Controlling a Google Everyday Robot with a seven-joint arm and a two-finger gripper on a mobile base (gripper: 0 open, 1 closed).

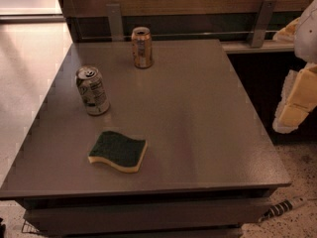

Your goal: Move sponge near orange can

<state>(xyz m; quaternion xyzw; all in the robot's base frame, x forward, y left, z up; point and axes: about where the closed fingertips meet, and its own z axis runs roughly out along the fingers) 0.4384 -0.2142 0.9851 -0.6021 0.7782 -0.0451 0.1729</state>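
The sponge (118, 150), with a dark green top and yellow foam base, lies flat on the grey table (198, 118) near its front left. The orange can (142, 47) stands upright at the back of the table, well beyond the sponge. My gripper (296, 103) shows as white and yellowish parts at the right edge of the view, off the table's right side and far from the sponge. It holds nothing that I can see.
A white-grey can with dark print (92, 90) stands upright between the sponge and the orange can, toward the left edge. A wooden wall with metal brackets (115, 20) runs behind the table. A striped object (282, 208) lies on the floor at the front right.
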